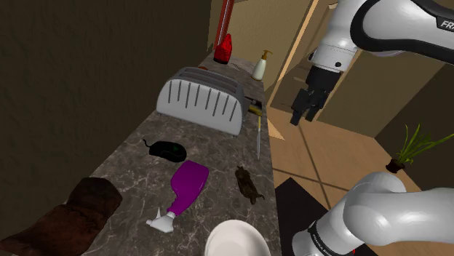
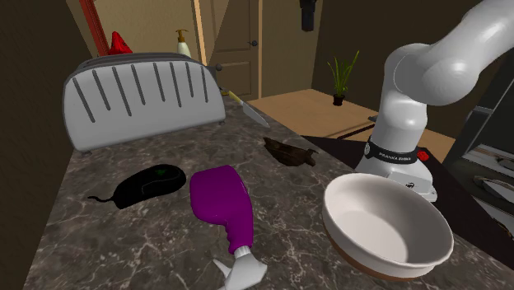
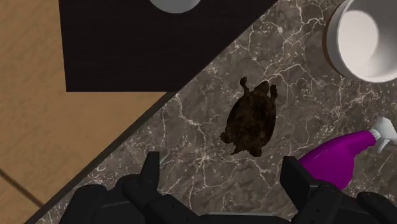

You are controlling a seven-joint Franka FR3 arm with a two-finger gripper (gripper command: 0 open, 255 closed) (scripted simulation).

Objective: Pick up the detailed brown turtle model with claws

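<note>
We see the jaws wide open and empty above the brown turtle (image 3: 251, 119), which lies flat near the tabletop (image 3: 305, 83) edge facing the stand, so an off-centre descent may nudge it over that edge or clip the purple spray bottle (image 3: 337, 159).

Home kitchen: marble counter (image 1: 218, 156), toaster (image 1: 201, 99), soap dispenser (image 1: 260, 65).

Toaster (image 1: 201, 98), mouse (image 1: 168, 150), purple spray bottle (image 1: 187, 188) and white bowl (image 2: 385, 224) on countertop (image 1: 218, 154)
</note>
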